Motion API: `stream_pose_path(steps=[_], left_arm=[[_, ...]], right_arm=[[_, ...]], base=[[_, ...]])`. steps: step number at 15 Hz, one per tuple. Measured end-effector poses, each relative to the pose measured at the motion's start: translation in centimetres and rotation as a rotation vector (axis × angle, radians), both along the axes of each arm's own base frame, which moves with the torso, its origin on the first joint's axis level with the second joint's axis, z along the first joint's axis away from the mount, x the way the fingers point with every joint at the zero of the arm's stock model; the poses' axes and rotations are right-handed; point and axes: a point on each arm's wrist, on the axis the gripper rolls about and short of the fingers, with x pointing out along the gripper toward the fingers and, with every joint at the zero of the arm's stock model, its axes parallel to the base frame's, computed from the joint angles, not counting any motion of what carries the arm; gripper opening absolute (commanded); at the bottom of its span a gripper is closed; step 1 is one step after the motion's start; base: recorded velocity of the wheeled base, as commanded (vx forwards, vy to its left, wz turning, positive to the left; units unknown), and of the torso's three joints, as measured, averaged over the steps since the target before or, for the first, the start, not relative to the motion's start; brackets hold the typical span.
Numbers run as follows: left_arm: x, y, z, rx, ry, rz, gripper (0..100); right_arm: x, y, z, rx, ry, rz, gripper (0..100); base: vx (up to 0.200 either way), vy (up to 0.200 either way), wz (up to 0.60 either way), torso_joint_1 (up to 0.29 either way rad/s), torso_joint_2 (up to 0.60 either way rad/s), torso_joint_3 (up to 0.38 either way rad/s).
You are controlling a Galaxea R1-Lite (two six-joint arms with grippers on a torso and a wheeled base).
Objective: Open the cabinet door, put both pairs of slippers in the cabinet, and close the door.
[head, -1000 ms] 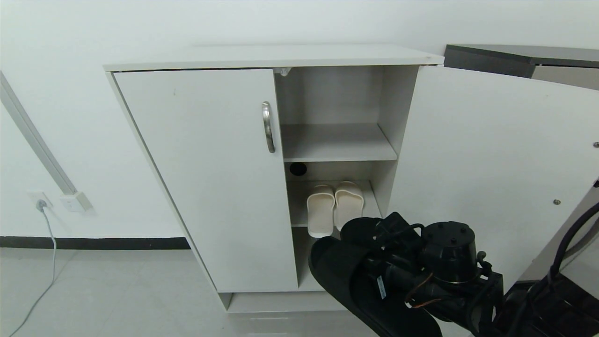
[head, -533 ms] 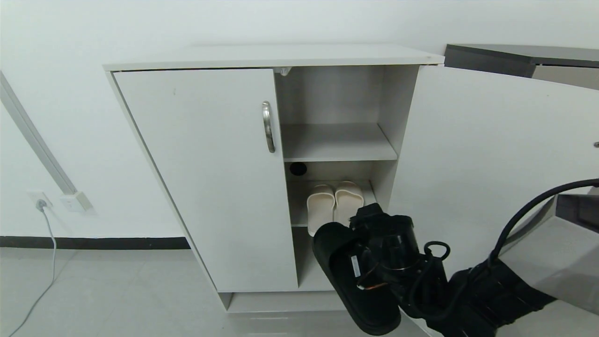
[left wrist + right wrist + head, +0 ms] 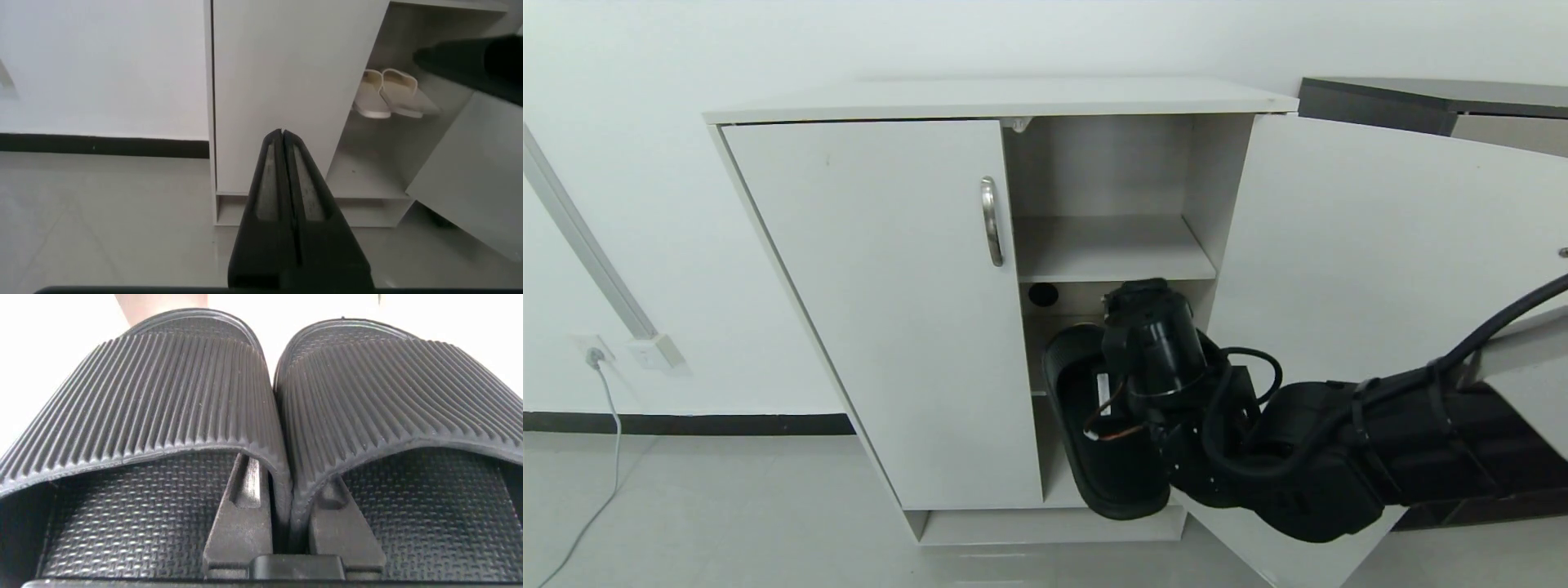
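The white cabinet (image 3: pixel 1001 96) stands with its right door (image 3: pixel 1380 245) swung open and its left door (image 3: pixel 882 310) closed. A pair of cream slippers (image 3: pixel 392 91) lies on a lower shelf inside. My right gripper (image 3: pixel 282 514) is shut on the pair of black slippers (image 3: pixel 1094 441), pinching their two inner side walls together. It holds them toes-up in the cabinet opening, at the level of the lower shelves. In the head view they cover the cream pair. My left gripper (image 3: pixel 282 143) hangs low in front of the closed door, shut and holding nothing.
The upper shelf (image 3: pixel 1111 249) is bare. A metal handle (image 3: pixel 990 220) sits on the closed door. A wall socket with a cable (image 3: pixel 596 357) is at the left, above open floor (image 3: pixel 727 523). A dark grey unit (image 3: pixel 1421 102) stands behind the open door.
My right arm has carried the black slippers up and forward, from in front of the cabinet base into the opening. They now hide the cream slippers in the head view.
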Motion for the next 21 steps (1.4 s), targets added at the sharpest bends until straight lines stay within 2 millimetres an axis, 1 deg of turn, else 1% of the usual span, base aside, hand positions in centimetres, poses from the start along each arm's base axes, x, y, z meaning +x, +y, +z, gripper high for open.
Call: stream_pose_path(steps=[1, 2, 4, 10, 18, 21], left_arm=[[0.0, 0.0, 0.0, 0.000, 0.000, 0.001, 0], [0.0, 0.0, 0.0, 0.000, 0.000, 0.001, 0], [0.0, 0.0, 0.0, 0.000, 0.000, 0.001, 0], [0.0, 0.0, 0.0, 0.000, 0.000, 0.000, 0], [0.0, 0.0, 0.0, -0.001, 0.000, 0.000, 0], [0.0, 0.0, 0.0, -0.001, 0.000, 0.001, 0]], right_arm=[[0.2, 0.1, 1.4, 0.020, -0.031, -0.023, 0], [0.4, 0.2, 2.5, 0.018, -0.048, -0.031, 0], [0.8, 0.1, 3.6, 0.018, -0.071, -0.038, 0], [1.4, -0.3, 4.0, -0.003, -0.087, -0.050, 0], [1.9, -0.1, 4.5, -0.005, -0.104, -0.051, 0], [1.9, 0.0, 4.5, -0.003, -0.105, -0.051, 0]], base=[[0.000, 0.000, 0.00, 0.000, 0.00, 0.000], [0.000, 0.000, 0.00, 0.000, 0.00, 0.000], [0.000, 0.000, 0.00, 0.000, 0.00, 0.000], [0.000, 0.000, 0.00, 0.000, 0.00, 0.000], [0.000, 0.000, 0.00, 0.000, 0.00, 0.000], [0.200, 0.000, 0.00, -0.002, 0.00, 0.004]])
